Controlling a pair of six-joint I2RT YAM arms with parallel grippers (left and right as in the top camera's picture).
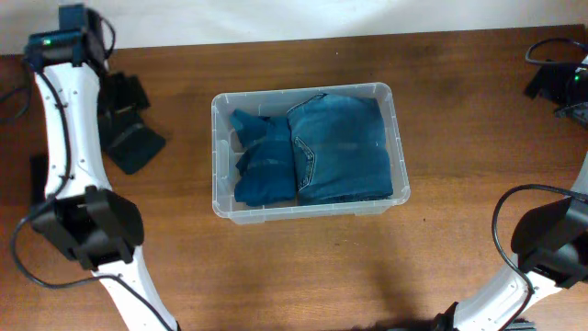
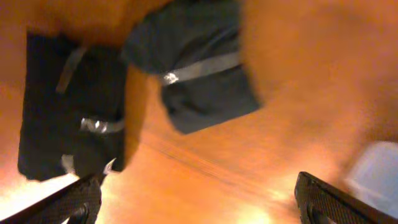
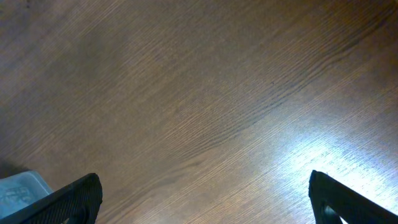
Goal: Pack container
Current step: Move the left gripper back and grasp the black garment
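Observation:
The container [image 1: 220,156], a clear plastic tub, stands mid-table. Inside it are folded blue jeans [image 1: 344,147] on the right and a crumpled blue denim garment [image 1: 262,158] on the left. My left gripper [image 2: 199,202] is open and empty above two dark folded garments at the table's far left, with a corner of the container [image 2: 376,168] at its right edge. My right gripper [image 3: 205,202] is open and empty over bare wood at the far right. A corner of the container [image 3: 17,190] shows at the lower left of the right wrist view.
Two dark folded garments with grey straps lie on the table left of the container [image 1: 124,99] [image 1: 138,147]. They also show in the left wrist view [image 2: 68,106] [image 2: 199,62]. Black cables run by both arm bases [image 1: 514,207].

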